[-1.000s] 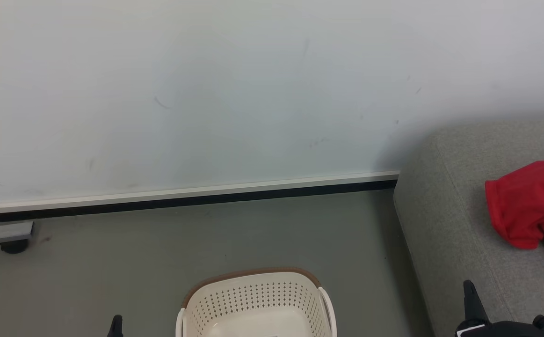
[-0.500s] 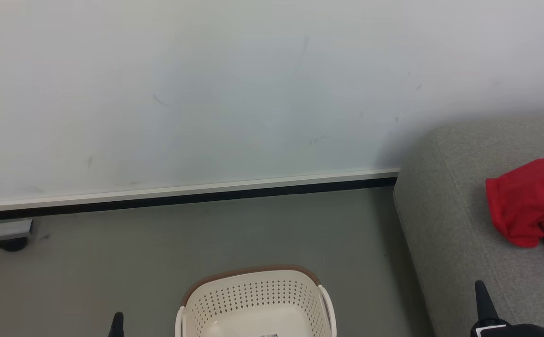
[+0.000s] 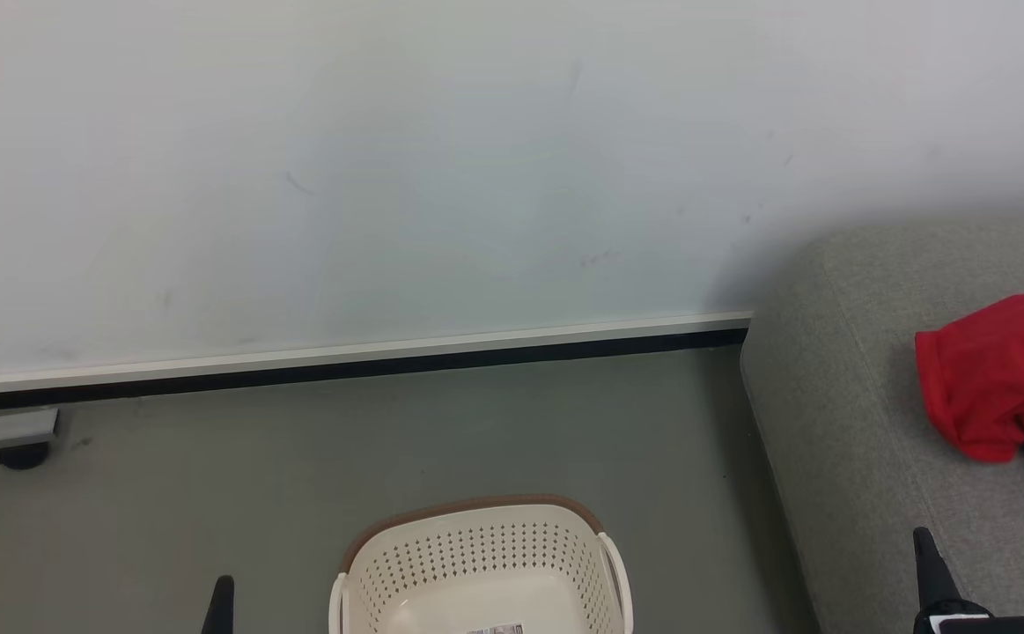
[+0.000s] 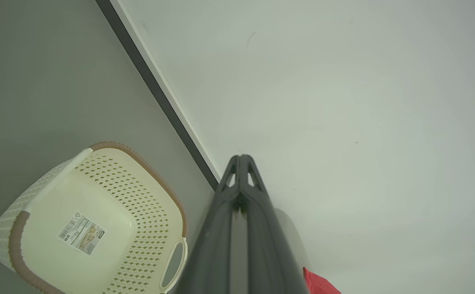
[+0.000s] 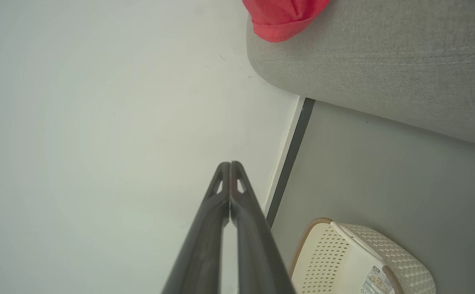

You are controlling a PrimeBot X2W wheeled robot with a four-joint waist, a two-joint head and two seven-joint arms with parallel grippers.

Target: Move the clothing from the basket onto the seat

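Note:
The cream basket (image 3: pixel 476 563) with a brown rim sits on the floor at the bottom centre, with only a label on its bare bottom (image 4: pixel 81 228). A red jersey (image 3: pixel 1000 387) lies crumpled on the grey seat (image 3: pixel 837 423) at the right; its edge also peeks in as red cloth (image 5: pixel 284 18) on the cushion (image 5: pixel 384 73). My left gripper (image 4: pixel 240 157) is shut with nothing in it, its tip (image 3: pixel 223 594) left of the basket. My right gripper (image 5: pixel 230 164) is shut and holds nothing, its tip (image 3: pixel 925 550) over the seat's front edge.
A pale wall (image 3: pixel 388 176) with a white and black baseboard (image 3: pixel 344 365) runs behind the grey floor (image 3: pixel 212 493). A caster under a grey piece of furniture (image 3: pixel 18 453) shows at the far left. The basket (image 5: pixel 355 261) stands close to the sofa side.
The whole head view has drifted slightly, so the camera moved. The right gripper tip has slid right in the picture, with less of its dark body showing.

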